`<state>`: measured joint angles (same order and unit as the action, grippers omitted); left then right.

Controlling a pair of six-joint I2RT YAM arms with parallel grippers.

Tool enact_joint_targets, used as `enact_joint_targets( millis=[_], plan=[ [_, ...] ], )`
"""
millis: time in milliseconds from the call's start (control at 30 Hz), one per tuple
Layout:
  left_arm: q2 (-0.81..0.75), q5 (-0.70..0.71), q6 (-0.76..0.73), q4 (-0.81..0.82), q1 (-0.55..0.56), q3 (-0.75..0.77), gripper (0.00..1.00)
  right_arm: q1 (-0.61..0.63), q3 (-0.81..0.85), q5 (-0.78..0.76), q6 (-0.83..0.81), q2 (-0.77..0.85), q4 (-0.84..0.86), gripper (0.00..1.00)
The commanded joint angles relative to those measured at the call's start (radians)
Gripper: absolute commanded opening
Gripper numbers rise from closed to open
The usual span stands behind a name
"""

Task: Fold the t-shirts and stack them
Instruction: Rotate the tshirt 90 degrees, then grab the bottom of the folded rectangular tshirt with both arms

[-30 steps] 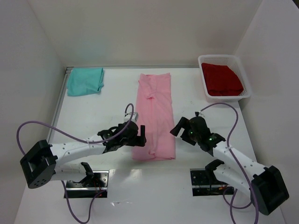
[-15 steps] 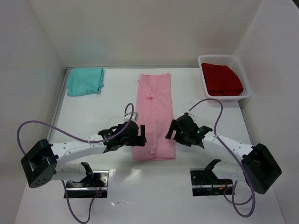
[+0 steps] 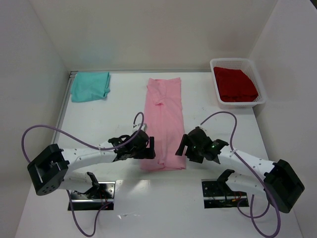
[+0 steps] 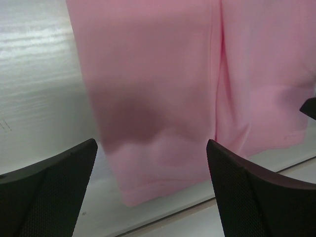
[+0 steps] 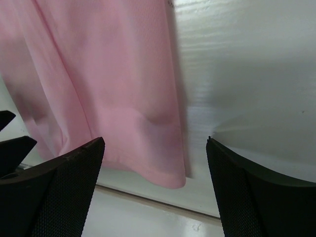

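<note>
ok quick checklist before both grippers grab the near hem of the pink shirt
1. left gripper open, near left hem corner inside its opening: ok
2. right gripper open, near right hem corner inside its opening: ok
3. pink shirt lying as a long narrow strip, sides folded in: ok
4. grippers low enough to pinch cloth: cannot tell
5. hem flat: not ok, slight ripple near each corner
6. teal shirt folded at far left, clear of the fold path: ok
</note>
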<state>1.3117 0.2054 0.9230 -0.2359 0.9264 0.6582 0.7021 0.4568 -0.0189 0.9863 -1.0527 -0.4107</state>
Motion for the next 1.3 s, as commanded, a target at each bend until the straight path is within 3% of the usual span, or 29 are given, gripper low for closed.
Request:
enact_joint_targets(
  millis=[0,133,167,267,467,767,1033,1267],
  plan=[
    [-0.008,-0.054,0.046,-0.052,0.002,-0.014,0.99,0.045,-0.012,0.036,0.025,-0.004,-0.022,0.88],
    [-0.081,-0.054,0.094,-0.112,0.011,-0.035,0.99,0.083,-0.021,0.036,0.034,-0.024,-0.022,0.88],
    [-0.183,-0.075,0.144,-0.146,0.011,-0.093,0.99,0.083,-0.030,0.036,0.034,-0.042,-0.010,0.88],
    [-0.184,-0.096,0.136,-0.146,0.011,-0.103,0.99,0.083,-0.030,0.025,0.034,-0.043,-0.010,0.87],
    [-0.060,-0.141,0.100,-0.146,0.032,-0.081,0.99,0.083,-0.030,0.028,0.023,-0.078,-0.010,0.80],
    [-0.016,-0.152,0.091,-0.137,0.032,-0.081,0.99,0.112,-0.030,0.071,0.045,-0.069,-0.048,0.75],
    [0.015,-0.152,0.091,-0.137,0.041,-0.072,0.95,0.211,-0.030,0.080,0.126,-0.069,-0.091,0.74],
    [0.044,-0.152,0.091,-0.137,0.042,-0.072,0.87,0.211,-0.018,0.070,0.135,-0.112,-0.091,0.71]
  ],
)
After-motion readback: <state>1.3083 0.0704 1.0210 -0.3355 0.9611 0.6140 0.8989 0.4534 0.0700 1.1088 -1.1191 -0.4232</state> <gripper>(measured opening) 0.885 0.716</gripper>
